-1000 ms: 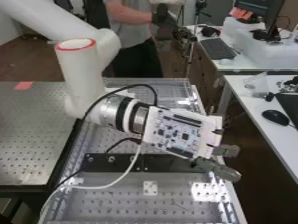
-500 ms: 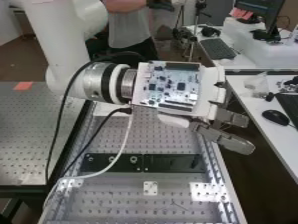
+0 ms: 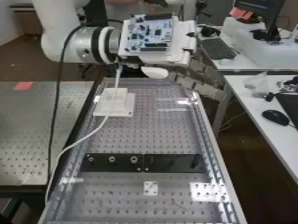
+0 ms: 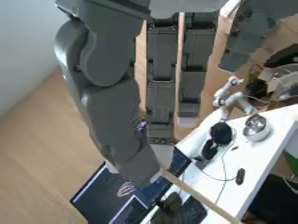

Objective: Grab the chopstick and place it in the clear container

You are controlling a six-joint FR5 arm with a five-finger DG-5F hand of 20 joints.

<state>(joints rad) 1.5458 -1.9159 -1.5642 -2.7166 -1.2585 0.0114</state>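
In the high view the hand [image 3: 197, 80] is held raised over the far part of the bench, its fingers pointing right past the bench's right edge. In the wrist view the hand [image 4: 120, 115] has its thumb brought across toward the long dark fingers. A thin wooden chopstick [image 4: 199, 196] sticks out from the thumb's tip, pinched there; its held end is hidden behind the thumb.
A white block on a square plate [image 3: 114, 102] stands at the bench's far left. Black bars [image 3: 143, 162] cross the perforated bench [image 3: 149, 135]. A white desk [image 3: 256, 120] with a mouse lies to the right, and a cable hangs from the arm.
The arm has swung the hand up and away toward the bench's far end, then somewhat left. The white block and much of the bench's surface have come into sight beneath it.
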